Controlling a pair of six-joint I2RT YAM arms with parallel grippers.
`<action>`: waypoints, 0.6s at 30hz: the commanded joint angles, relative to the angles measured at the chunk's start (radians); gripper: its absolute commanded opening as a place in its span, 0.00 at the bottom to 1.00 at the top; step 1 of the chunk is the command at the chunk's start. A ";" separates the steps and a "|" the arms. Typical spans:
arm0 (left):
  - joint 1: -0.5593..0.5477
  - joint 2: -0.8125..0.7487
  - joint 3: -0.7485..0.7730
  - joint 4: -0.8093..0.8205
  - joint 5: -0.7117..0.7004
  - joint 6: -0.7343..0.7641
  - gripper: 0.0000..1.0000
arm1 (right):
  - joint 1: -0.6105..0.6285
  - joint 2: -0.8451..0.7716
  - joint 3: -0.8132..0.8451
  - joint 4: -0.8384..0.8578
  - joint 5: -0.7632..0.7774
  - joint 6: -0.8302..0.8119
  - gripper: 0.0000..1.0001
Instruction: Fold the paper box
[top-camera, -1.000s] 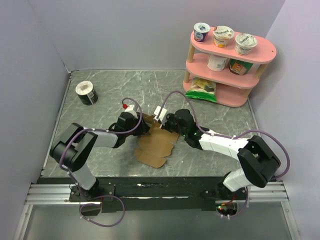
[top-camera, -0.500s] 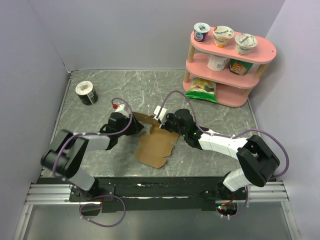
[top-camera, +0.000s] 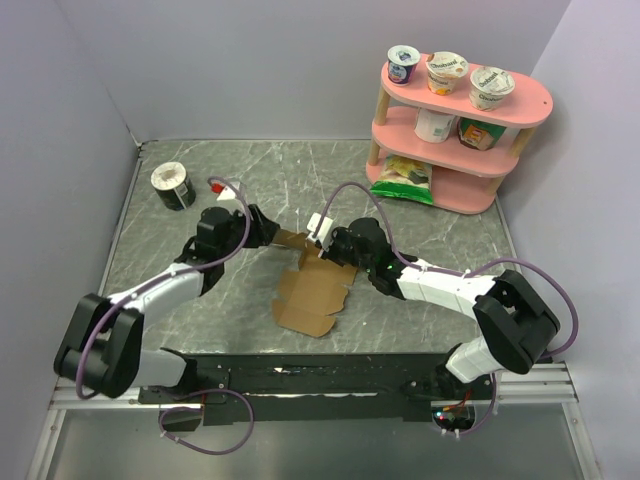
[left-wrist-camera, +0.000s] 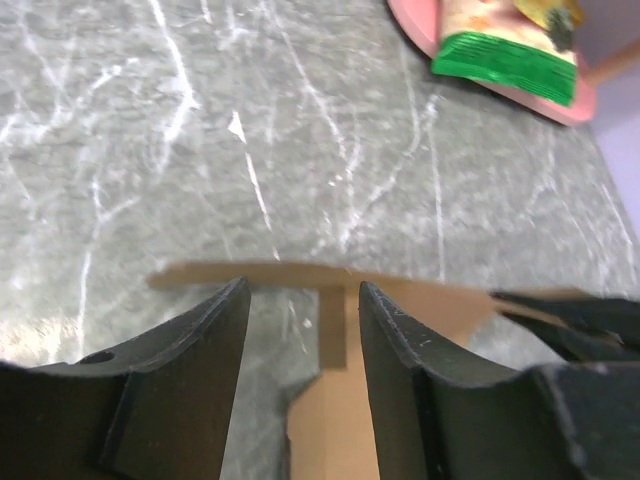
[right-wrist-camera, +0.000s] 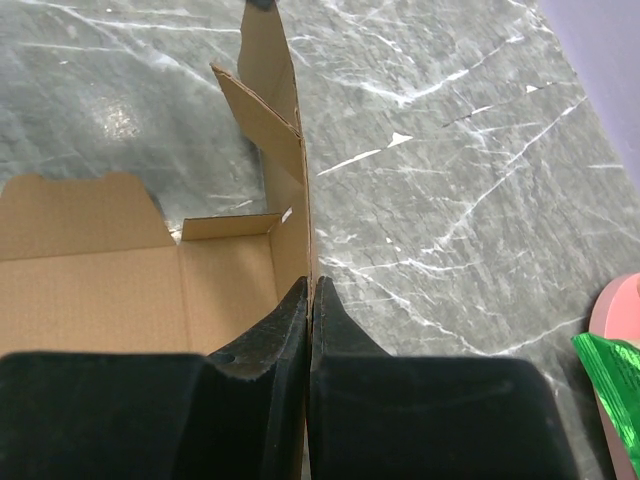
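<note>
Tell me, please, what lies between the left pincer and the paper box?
Nothing but bare table: in the left wrist view, the open left pincer sits right at the raised flap edge of the paper box; whether they touch is unclear.

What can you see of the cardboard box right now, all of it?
The paper box is plain brown, unprinted cardboard, a die-cut sheet only partly folded. Its wide base panel lies flat on the grey marbled table, with short flaps at its edges and a notched near end. The far side panel stands upright, with a slanted tab at its end, pinched between the shut fingers of the right gripper. The left gripper is open at that panel's other end; whether it touches is unclear.
</note>
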 joint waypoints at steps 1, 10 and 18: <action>0.007 0.087 0.070 0.001 0.043 0.008 0.52 | 0.005 0.008 0.011 -0.070 -0.053 0.037 0.05; -0.109 0.142 0.093 0.010 0.028 -0.025 0.51 | 0.005 0.034 0.037 -0.072 -0.057 0.044 0.05; -0.166 0.191 0.104 0.021 0.020 -0.071 0.50 | 0.004 0.049 0.039 -0.061 -0.021 0.034 0.05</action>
